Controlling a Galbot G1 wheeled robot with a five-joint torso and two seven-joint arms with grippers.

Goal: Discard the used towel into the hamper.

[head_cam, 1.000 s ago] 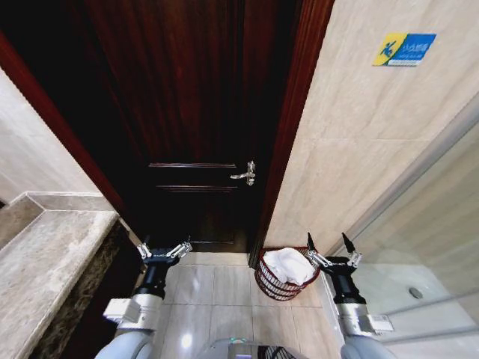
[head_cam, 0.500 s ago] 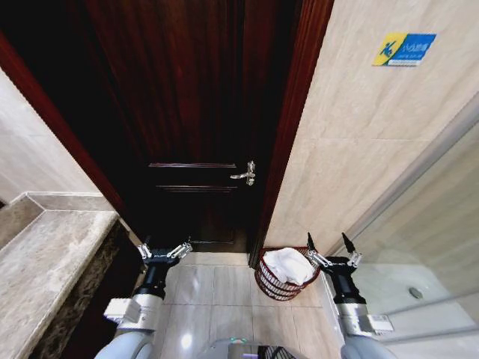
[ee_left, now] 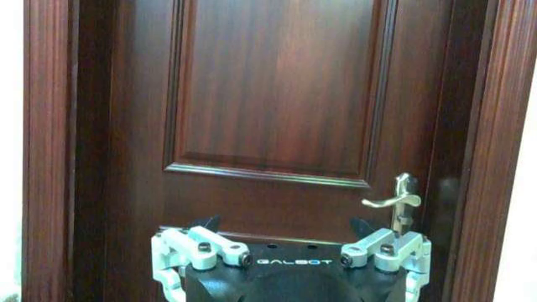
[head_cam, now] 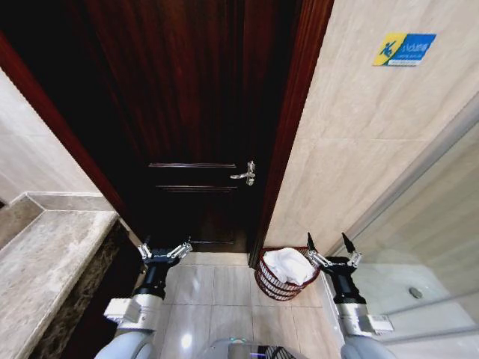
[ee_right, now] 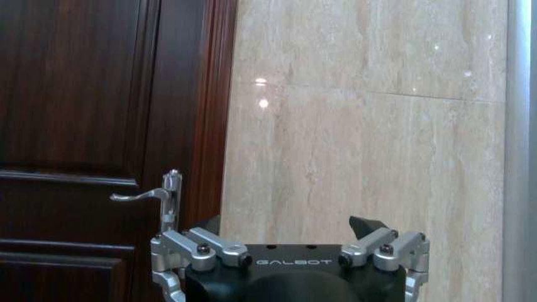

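My left end effector (head_cam: 164,250) hangs spread wide and empty over the floor tiles (head_cam: 202,299), in front of the dark door (head_cam: 194,112). The hamper (head_cam: 284,278) sits on the floor against the door frame's foot, with the white towel (head_cam: 288,265) already heaped inside. My right end effector (head_cam: 330,253), also wide open and empty, is just beside its rim. If I swing that arm carelessly, I could clip the rim and tip the hamper.

The hamper (head_cam: 285,274) stands in the corner where the door frame (head_cam: 288,142) meets the tiled wall (head_cam: 359,149), so those sides are blocked. Open floor (head_cam: 217,292) lies on its near side. A stone ledge (head_cam: 52,262) bounds the left.
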